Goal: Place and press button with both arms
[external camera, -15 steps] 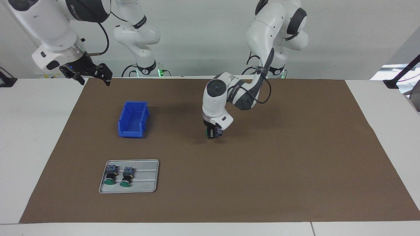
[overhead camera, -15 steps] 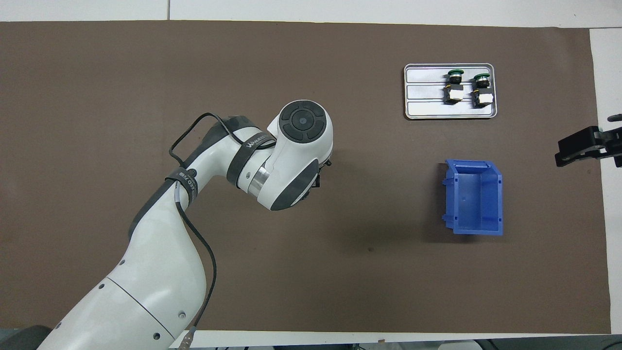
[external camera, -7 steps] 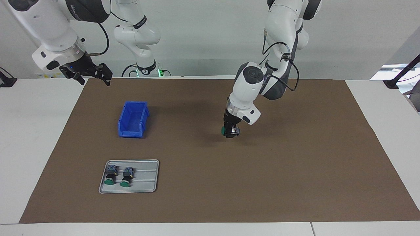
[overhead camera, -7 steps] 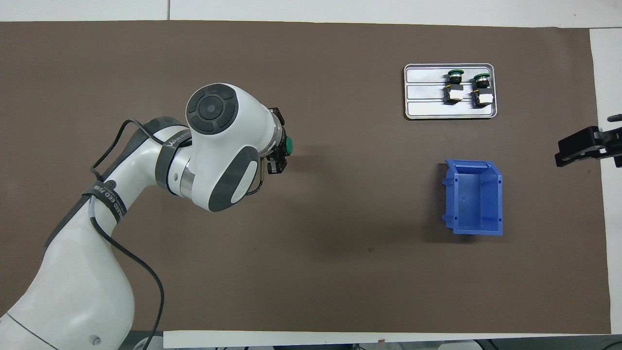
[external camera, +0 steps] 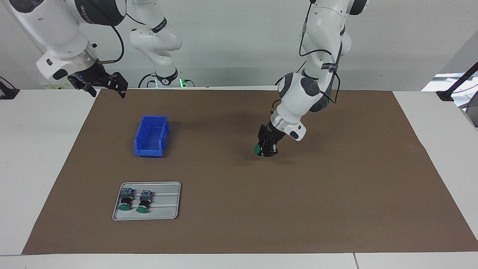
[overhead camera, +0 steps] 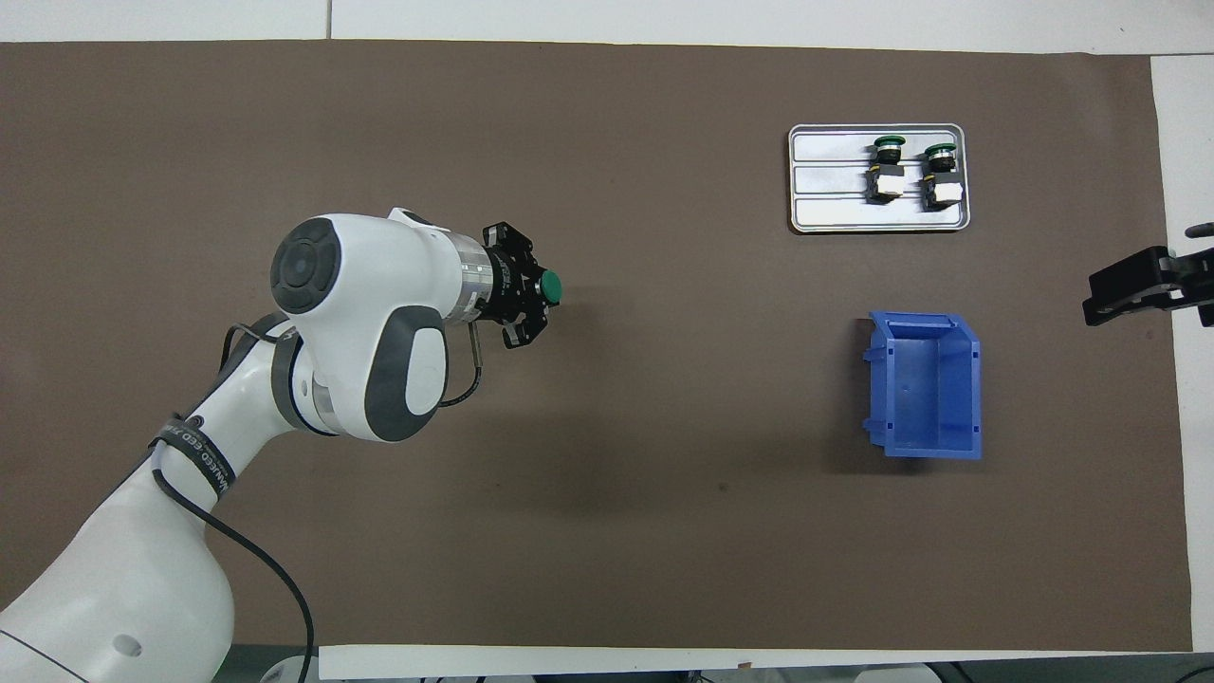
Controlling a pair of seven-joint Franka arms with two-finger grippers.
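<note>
Left pincer (external camera: 266,149) carries the green-capped button (external camera: 257,149) low over the middle of the brown mat (external camera: 336,194); the placing step is in hand.

The left pincer is pinching the button by its body, the cap turned sideways toward the right arm's end of the surface (external camera: 41,157), with the wrist tilted. In the overhead view the button (overhead camera: 549,286) sits at about 9 o'clock from the blue bin (overhead camera: 925,384) and well apart from it; the metal tray (overhead camera: 878,211) with two spare buttons (overhead camera: 887,169) lies at 12 o'clock of the bin. The right pincer (external camera: 101,84) waits, spread, above the middle of the mat's right edge in the overhead view. As I judge it, the next move calls for setting the button down so the cap can be reached, then bringing the right arm across to press it.
</note>
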